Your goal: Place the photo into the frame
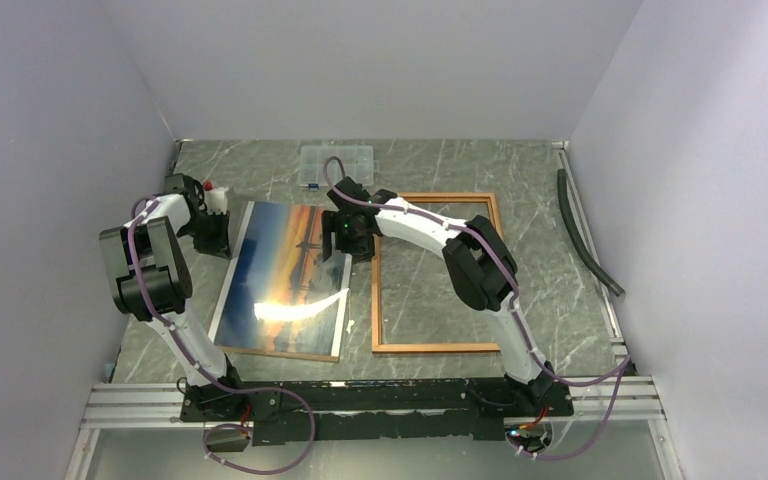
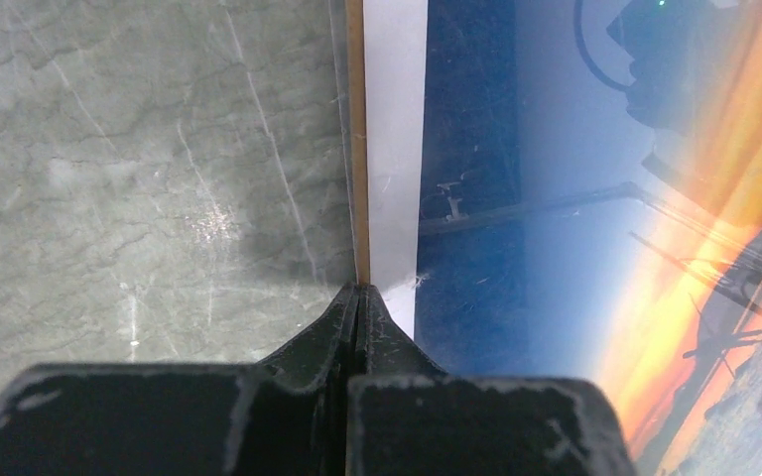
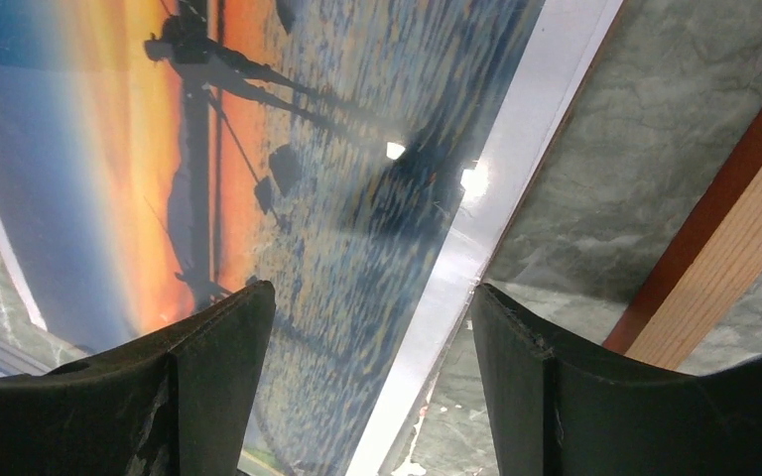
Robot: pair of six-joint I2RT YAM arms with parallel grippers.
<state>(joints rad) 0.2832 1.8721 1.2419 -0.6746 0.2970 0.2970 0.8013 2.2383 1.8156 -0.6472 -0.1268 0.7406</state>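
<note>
Photo [image 1: 280,275] lies picture side up, left of centre on the marble table [image 1: 520,180], on top of a brown backing board [image 1: 275,351] whose edge peeks out along the near side. Strong glare on the glossy print across its near half. It is not in the frame. Frame [image 1: 436,348] lies flat to the right of the photo, red-orange border, marble visible through its opening. A narrow strip of table separates its left rail from the photo's right edge, so they are close but not touching. Left gripper [image 2: 360,297] is at the photo's left edge with jaws pressed fully together. In the left wrist view the tips sit right where the board's brown edge meets the photo's white margin. Can't tell if anything is actually pinched between them. Right gripper [image 3: 367,307] is at the far end of the photo's right edge, jaws spread wide. In the right wrist view one finger is over the printed area and the other is over the table, with the white-margined edge between them. Nothing is held, and contact with the print is unclear. A frame rail shows just beyond the right finger. Clear plastic compartment box [image 1: 335,165] sits at the far edge, behind the photo. Black hose [image 1: 588,235] lies along the right side, well apart from the frame.
</note>
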